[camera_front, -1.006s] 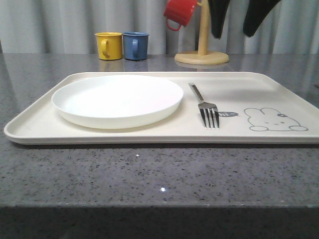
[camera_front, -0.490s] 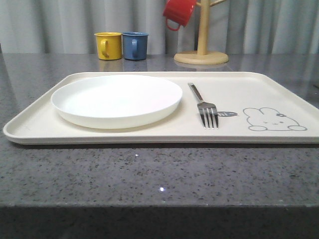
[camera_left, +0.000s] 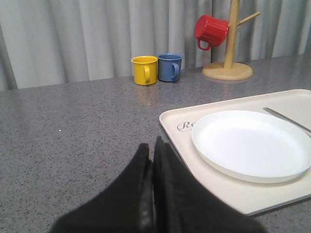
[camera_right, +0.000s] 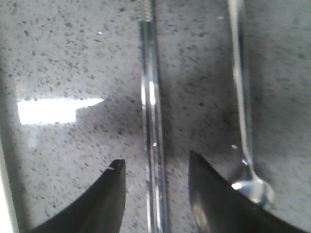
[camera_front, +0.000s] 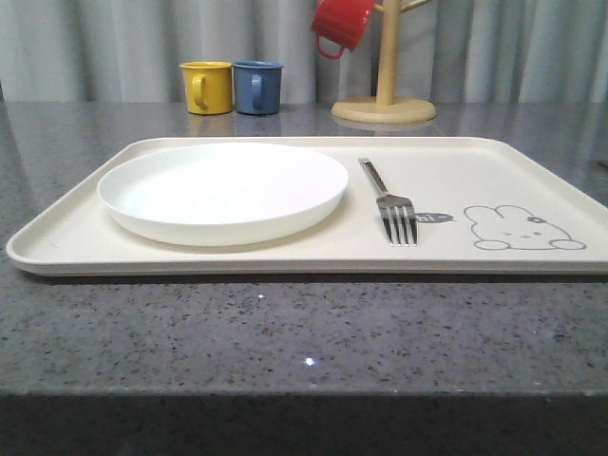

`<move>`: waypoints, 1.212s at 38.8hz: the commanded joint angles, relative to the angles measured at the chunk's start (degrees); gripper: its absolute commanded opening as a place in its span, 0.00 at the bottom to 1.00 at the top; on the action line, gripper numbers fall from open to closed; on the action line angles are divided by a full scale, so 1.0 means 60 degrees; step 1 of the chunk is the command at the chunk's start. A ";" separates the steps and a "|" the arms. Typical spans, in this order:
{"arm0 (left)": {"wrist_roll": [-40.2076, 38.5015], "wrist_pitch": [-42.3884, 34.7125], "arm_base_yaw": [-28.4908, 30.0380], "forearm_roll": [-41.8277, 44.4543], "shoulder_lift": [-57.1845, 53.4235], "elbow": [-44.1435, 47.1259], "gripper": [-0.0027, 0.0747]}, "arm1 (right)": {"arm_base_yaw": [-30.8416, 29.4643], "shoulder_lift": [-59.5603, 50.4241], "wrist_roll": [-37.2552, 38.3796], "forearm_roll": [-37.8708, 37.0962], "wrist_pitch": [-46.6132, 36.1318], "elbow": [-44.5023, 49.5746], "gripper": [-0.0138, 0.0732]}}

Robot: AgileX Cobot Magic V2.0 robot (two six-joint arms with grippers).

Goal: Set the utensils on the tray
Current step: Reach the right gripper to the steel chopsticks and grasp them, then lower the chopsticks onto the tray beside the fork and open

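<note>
Plate (camera_front: 223, 190), fork (camera_front: 390, 206) already on tray (camera_front: 285, 256). Right end effector (camera_right: 154, 182) spread astride chopsticks (camera_right: 151, 121) on desk (camera_right: 73, 58); next judged: descend, pinch. Left end effector (camera_left: 153, 165) closed, empty.

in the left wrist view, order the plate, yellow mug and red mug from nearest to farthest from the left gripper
1. plate, on the tray beside the closed left gripper.
2. yellow mug, farther back by the curtain.
3. red mug, hanging on the wooden stand, farthest.

A yellow mug (camera_front: 207, 87) and a blue mug (camera_front: 257, 87) stand touching, upper left of centre, on the speckled grey bench (camera_front: 285, 328). Right of them, a red mug (camera_front: 342, 23) hangs from a wooden mug tree (camera_front: 385, 103). Grey curtains (camera_front: 95, 47) hang behind.
</note>
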 commanded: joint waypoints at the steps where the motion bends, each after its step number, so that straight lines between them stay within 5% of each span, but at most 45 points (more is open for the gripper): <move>1: -0.0084 -0.0839 0.0019 -0.0078 0.0120 -0.0251 0.01 | -0.0065 -0.0039 -0.0298 0.0199 -0.0240 -0.0203 0.54; 14: -0.0084 -0.0839 0.0019 -0.0078 0.0120 -0.0251 0.01 | -0.0065 0.0585 -0.0307 0.0199 -0.0271 -0.0203 0.52; 25: -0.0084 -0.0839 0.0019 -0.0078 0.0120 -0.0251 0.01 | -0.0065 0.0557 -0.0307 0.0141 -0.0182 -0.0213 0.25; 39: -0.0084 -0.0839 0.0019 -0.0078 0.0120 -0.0251 0.01 | 0.0133 -0.0367 0.0093 0.0161 0.1060 -0.0942 0.25; 47: -0.0084 -0.0839 0.0019 -0.0078 0.0120 -0.0251 0.01 | 0.1441 -0.0484 0.1082 0.0161 0.1399 -0.1741 0.25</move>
